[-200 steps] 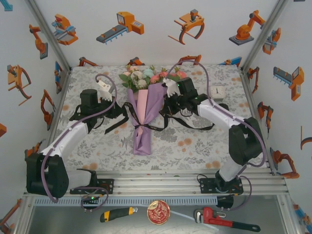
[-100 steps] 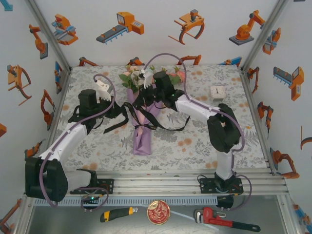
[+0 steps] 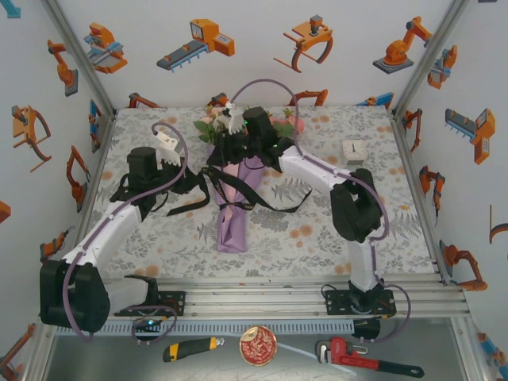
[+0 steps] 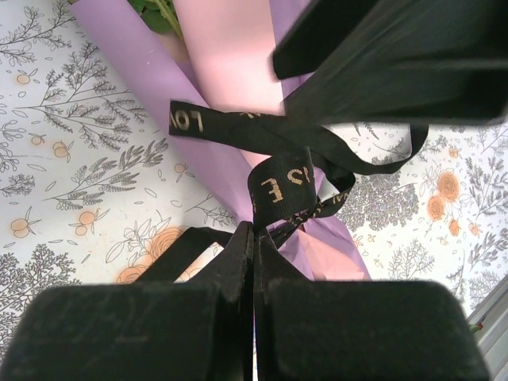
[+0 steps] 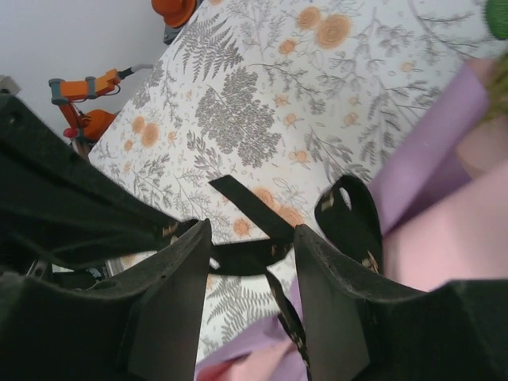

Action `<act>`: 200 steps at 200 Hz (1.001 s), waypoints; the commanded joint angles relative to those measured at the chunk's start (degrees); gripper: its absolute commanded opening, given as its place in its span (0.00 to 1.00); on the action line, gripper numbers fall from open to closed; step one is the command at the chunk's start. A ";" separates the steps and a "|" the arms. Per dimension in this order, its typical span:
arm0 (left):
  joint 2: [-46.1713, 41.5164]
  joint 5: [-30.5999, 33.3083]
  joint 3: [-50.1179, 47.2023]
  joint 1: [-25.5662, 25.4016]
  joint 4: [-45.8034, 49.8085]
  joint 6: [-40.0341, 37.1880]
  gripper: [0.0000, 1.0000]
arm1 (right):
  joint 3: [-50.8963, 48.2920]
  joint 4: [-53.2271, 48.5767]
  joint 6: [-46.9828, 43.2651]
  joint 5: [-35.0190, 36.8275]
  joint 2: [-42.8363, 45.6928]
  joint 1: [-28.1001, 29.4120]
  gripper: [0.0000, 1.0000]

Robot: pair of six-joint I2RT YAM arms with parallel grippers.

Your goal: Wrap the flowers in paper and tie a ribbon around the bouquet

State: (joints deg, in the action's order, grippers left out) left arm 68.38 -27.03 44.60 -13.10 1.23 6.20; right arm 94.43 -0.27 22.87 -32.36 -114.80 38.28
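The bouquet lies mid-table in the top view: flowers [image 3: 209,127] at the far end, lilac paper [image 3: 232,226] tapering towards me. The black ribbon [image 3: 230,206] is bound round its waist, with loose strands trailing to both sides. My left gripper [image 3: 198,181] is just left of the cone, shut on the ribbon [image 4: 278,178] at its fingertips [image 4: 254,230], beside the paper [image 4: 230,48]. My right gripper [image 3: 222,157] reaches over the cone's upper part. It [image 5: 252,238] is open, with ribbon strands [image 5: 254,210] lying below the gap and the pink-lined paper [image 5: 452,238] to the right.
A small white cube [image 3: 354,151] stands on the tablecloth at the right. Below the table's near rail lie a utility knife [image 3: 190,348], a round tin [image 3: 258,344] and a red pipe wrench [image 3: 365,361]. Side walls close in the table on the left and right.
My right arm has swung left from beside the bouquet to over its upper part, and its gripper has gone from shut to open. The right ribbon strands shifted. The left arm barely moved.
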 commanded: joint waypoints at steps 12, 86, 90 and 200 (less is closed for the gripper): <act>1.17 -1.74 -0.08 -0.24 -1.64 0.91 0.00 | -9.01 2.84 -6.64 -7.63 9.13 -3.13 0.45; 3.93 -2.86 1.72 -0.88 -1.81 1.54 0.00 | -4.95 12.27 -6.27 -17.54 0.22 -1.75 0.55; 4.02 -2.79 1.80 -0.89 -1.81 1.54 0.00 | -4.28 12.66 -5.78 -18.31 -0.49 -1.56 0.55; 5.37 2.44 5.86 -1.07 1.72 0.04 0.21 | -3.93 19.69 0.49 -22.22 -2.43 -1.34 0.00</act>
State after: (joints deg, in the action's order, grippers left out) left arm 73.52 -27.68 46.72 -13.91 1.08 6.66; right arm 91.77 15.99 22.70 -54.83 -120.86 37.69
